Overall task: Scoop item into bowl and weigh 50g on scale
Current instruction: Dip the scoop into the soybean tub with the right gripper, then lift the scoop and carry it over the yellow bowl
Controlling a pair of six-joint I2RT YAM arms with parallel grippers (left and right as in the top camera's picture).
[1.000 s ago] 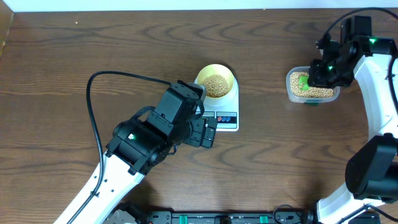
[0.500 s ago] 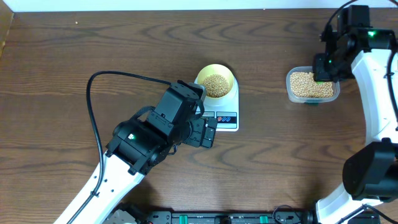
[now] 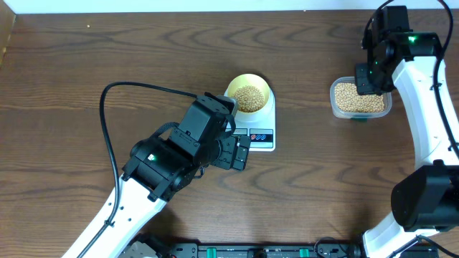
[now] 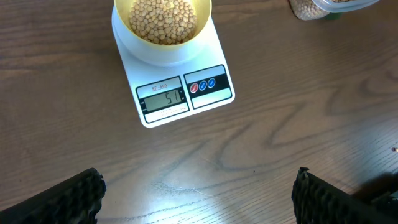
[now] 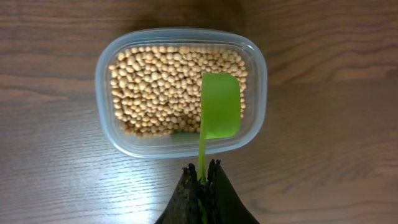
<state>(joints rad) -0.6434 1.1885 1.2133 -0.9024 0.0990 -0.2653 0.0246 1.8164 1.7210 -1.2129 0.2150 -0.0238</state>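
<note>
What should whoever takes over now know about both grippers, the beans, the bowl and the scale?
Left gripper: jaws open, empty, above the table in front of the scale.
Right gripper: shut on the green scoop, which looks empty, over the tub of spare beans.
Bowl sits on the scale, with beans in it.
Done: display seems to read 51, just over target.
Left: perhaps take a few beans out, then put the scoop down.

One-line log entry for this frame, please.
left gripper open, facing scale | right gripper shut on green scoop over tub | scoop empty | bowl of beans on scale
</note>
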